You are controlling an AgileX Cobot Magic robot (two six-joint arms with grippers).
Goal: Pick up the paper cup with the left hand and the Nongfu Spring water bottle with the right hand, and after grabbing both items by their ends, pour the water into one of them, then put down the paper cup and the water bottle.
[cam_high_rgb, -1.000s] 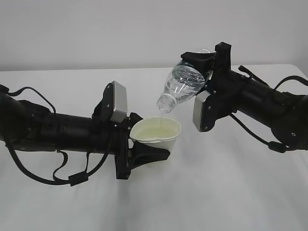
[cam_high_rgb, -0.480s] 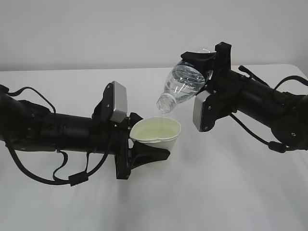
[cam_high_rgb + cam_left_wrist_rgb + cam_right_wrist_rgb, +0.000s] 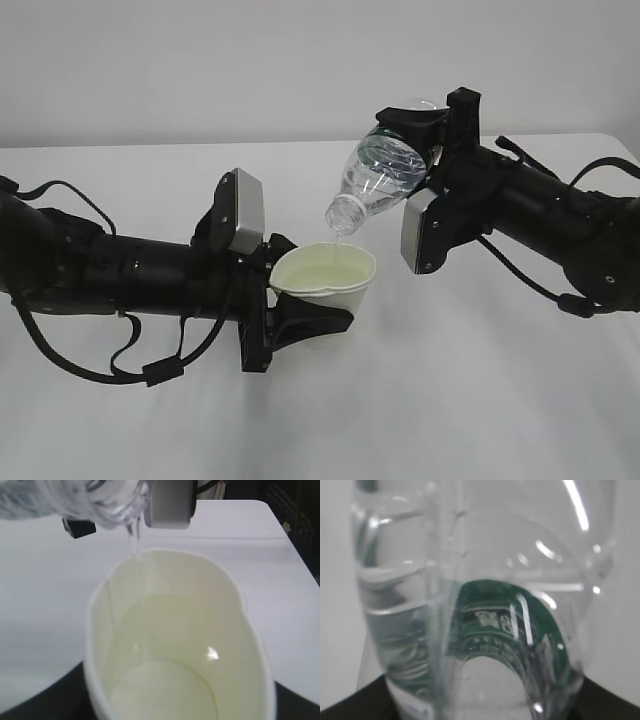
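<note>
A small off-white paper cup is held above a white table, near the middle of the exterior view. Its rim is squeezed into an oval, and its pale yellowish inside holds a shallow pool of clear water. In the left wrist view the cup fills most of the picture, with water covering its bottom and a bright glint on the surface.

Just above and to the right of the cup, a clear ribbed water bottle is tilted steeply, its open neck pointing down and to the left, right over the cup's far rim. A thin stream of water falls from the neck into the cup. The bottle mouth and the cup do not touch. In the right wrist view the bottle is seen very close and blurred, with its dark green label showing through the clear wall.

The left gripper reaches in from the left, its black jaws clamped on the cup's lower sides. The left arm lies low, nearly level, with a grey-white block near the wrist and looping cables beneath it.

The right gripper comes in from the right, its jaws clamped around the bottle's base end. The right arm slopes down toward the right edge.
</note>
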